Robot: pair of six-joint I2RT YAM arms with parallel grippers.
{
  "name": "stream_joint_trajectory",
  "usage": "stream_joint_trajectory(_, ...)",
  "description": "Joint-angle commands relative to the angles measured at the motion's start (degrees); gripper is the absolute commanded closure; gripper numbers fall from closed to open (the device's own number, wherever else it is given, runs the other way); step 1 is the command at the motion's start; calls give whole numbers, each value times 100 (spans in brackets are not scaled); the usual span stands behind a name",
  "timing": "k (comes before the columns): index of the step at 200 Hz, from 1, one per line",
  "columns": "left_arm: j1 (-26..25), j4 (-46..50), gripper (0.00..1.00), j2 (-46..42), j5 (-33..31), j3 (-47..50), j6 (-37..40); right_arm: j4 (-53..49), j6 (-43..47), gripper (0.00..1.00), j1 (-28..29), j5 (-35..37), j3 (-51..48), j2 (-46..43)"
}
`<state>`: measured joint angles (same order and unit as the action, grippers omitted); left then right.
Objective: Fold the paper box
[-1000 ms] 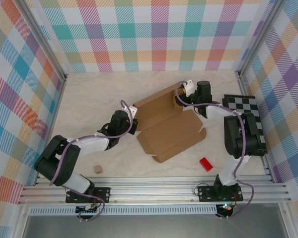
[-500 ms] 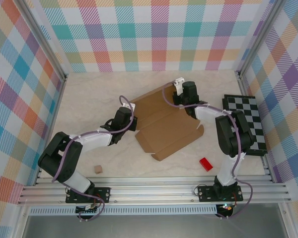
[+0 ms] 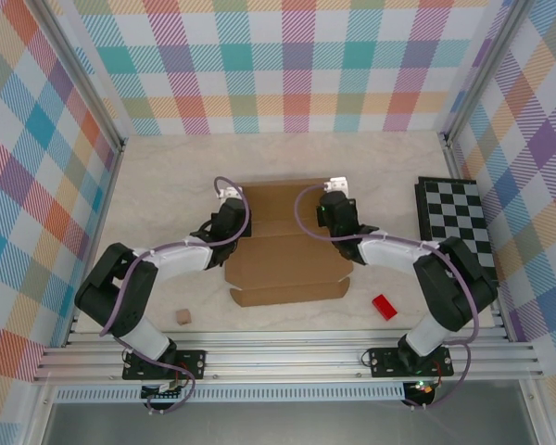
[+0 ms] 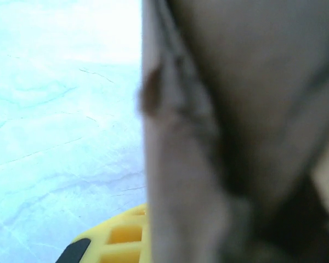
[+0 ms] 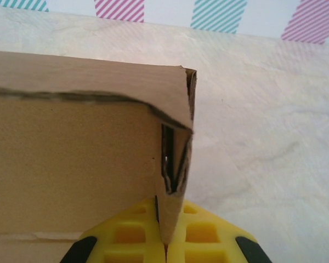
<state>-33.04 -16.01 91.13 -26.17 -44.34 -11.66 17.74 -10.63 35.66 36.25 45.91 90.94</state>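
Paper box (image 3: 287,250) lies mid-table between my two arms, part folded. From the top camera I can't make out either set of fingertips: the wrists cover them at the box's left and right edges. The right wrist camera settles one side, with the right gripper (image 5: 165,247) pinched tight on a thin upright cardboard flap. The left wrist camera gives me blurred cardboard against the lens and one yellow finger (image 4: 118,239) beside it; the left gripper (image 3: 233,219) is closed on that edge.
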Motion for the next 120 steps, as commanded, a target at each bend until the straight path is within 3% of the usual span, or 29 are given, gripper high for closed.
stream_joint_trajectory(1, -98, -1172, 100, 55, 347, 474, -351, -513, -658, 100, 97, 77, -628, -224)
stream_joint_trajectory(43, -98, -1616, 100, 175, 285, 865, -408, -503, -690, 100, 109, 76, -829, -225)
stream_joint_trajectory(61, -103, -1637, 100, 220, 197, 924, -334, -476, -717, 90, 108, -225, -872, -306)
stream_joint_trajectory(94, -103, -1717, 100, 212, 65, 1032, -241, -321, -480, 83, 69, -795, -976, -497)
stream_joint_trajectory(120, -106, -1831, 100, 291, 42, 1107, -201, -244, -494, 65, -70, -1387, -1083, -591)
